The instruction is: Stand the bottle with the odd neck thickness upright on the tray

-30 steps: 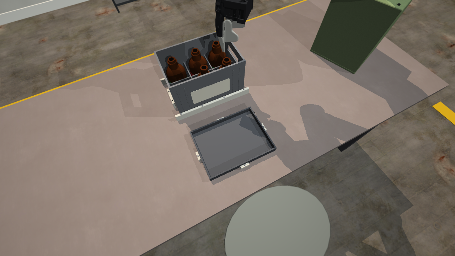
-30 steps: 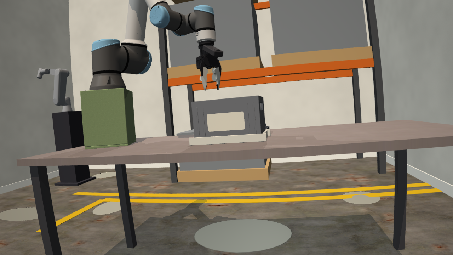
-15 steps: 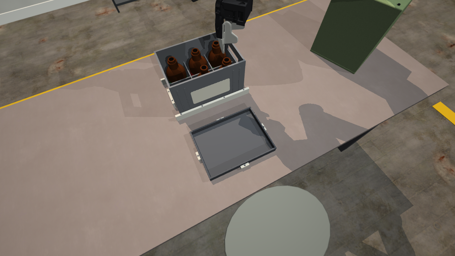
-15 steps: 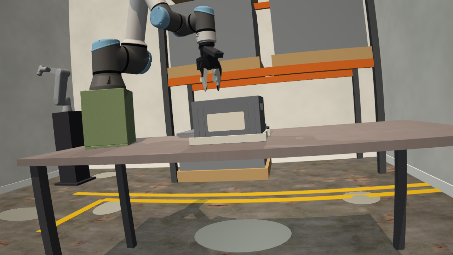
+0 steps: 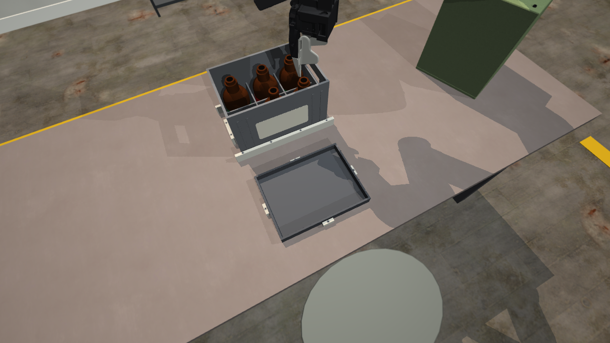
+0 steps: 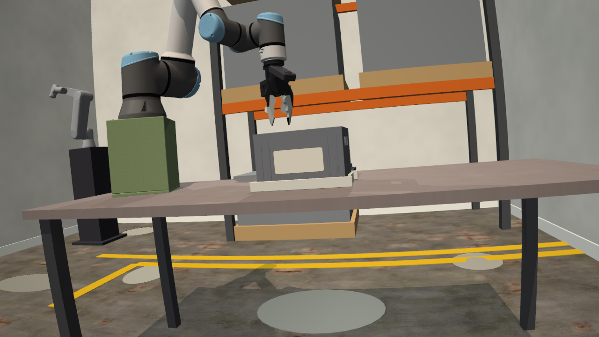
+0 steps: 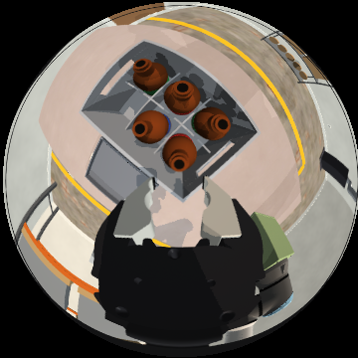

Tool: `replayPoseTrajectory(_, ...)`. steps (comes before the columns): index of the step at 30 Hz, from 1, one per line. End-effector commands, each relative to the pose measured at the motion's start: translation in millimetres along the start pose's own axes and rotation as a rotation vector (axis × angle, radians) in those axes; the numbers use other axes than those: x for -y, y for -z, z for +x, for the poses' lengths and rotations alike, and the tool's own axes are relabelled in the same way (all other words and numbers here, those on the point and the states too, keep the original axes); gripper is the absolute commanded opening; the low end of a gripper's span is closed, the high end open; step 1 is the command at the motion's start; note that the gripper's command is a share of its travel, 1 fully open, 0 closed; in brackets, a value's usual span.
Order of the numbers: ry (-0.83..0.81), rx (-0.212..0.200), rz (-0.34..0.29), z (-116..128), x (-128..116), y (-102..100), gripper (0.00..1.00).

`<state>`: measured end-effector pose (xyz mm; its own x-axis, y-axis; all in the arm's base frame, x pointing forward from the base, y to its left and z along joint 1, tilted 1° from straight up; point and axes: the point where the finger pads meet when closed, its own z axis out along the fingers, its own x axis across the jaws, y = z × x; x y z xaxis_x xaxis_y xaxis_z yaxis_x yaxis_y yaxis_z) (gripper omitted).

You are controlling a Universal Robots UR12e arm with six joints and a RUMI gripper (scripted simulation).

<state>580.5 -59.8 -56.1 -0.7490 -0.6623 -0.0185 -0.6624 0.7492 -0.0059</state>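
On the table (image 5: 106, 179) the grey crate (image 5: 272, 113) holds all five brown bottles (image 7: 181, 96) upright beside the tray (image 5: 360, 187), while the gripper (image 6: 279, 118) hovers above the crate, jaws partly apart, gripping nothing.

Brown table (image 5: 106, 179) with crate (image 5: 277, 113), tray (image 5: 279, 221), green pedestal (image 5: 469, 46).
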Motion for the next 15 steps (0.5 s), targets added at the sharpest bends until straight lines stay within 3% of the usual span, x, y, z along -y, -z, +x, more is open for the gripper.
replayPoseTrajectory(1, -0.002, -0.001, -0.001, 1, -2, -9, 0.38)
replayPoseTrajectory(15, -0.001, -0.001, 0.000, 1, -1, -21, 0.38)
